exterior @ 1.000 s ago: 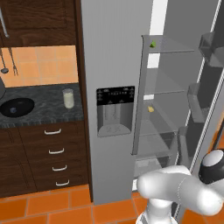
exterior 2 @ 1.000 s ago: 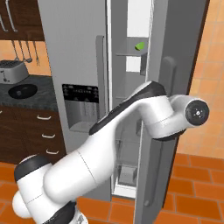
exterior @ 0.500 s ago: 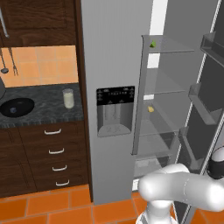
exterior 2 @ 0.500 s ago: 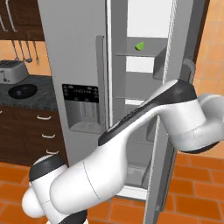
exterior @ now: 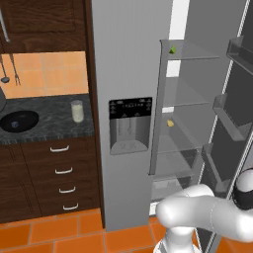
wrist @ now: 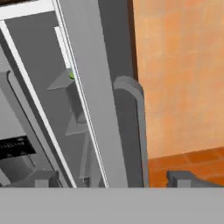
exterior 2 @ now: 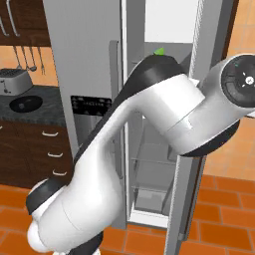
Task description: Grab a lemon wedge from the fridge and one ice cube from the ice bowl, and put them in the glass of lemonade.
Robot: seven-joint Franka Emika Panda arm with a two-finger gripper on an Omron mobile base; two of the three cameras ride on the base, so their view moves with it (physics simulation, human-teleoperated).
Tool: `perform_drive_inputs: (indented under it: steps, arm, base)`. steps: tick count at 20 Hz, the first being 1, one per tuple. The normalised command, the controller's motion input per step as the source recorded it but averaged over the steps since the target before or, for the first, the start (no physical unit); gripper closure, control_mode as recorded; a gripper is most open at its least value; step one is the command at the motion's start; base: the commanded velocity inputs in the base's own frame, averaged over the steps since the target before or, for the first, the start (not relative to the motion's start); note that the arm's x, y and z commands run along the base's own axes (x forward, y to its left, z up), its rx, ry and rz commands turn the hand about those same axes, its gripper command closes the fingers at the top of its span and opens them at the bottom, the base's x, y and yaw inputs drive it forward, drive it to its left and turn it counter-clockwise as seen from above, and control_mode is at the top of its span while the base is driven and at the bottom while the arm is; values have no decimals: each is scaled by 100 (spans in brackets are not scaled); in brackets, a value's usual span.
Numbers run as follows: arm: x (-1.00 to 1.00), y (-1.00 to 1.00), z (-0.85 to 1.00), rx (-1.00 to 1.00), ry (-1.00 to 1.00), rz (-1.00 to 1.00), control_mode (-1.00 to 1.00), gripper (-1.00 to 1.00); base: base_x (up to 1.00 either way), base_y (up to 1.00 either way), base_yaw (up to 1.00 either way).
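We see our two dark finger tips spread apart, the gripper (wrist: pixel 113 177) empty, short of the long grey bar handle (wrist: pixel 133 131) of the tall grey side-by-side fridge (exterior: pixel 129 74), whose right door stands open. Beyond, the tiny yellowish-green lemon wedge (exterior: pixel 173 50) sits on the top shelf. Left of the fridge stand the small clear glass of creamy-yellow lemonade (exterior: pixel 77 110) and the glossy black ice bowl (exterior: pixel 19 121), holding perhaps one cube.

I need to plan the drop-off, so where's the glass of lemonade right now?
In the left base view, the glass of lemonade stands on the dark counter, left of the fridge and right of the ice bowl.
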Motion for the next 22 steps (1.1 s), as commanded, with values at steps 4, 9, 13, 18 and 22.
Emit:
perform_drive_inputs:
  steps: [4,9,13,18,22]
  arm:
    - [18,100,0,-66,19,0,-100,-100]
    - [-5,100,17,-61,9,0,-100,-100]
    - [58,100,-21,-62,6,1,-100,-100]
    - [79,84,-40,-48,1,1,-100,-100]
    - [93,1,-33,-18,0,0,-100,-100]
  base:
    - [0,0,0]
    - [0,0,0]
    - [0,0,0]
    - [0,0,0]
    - [0,0,0]
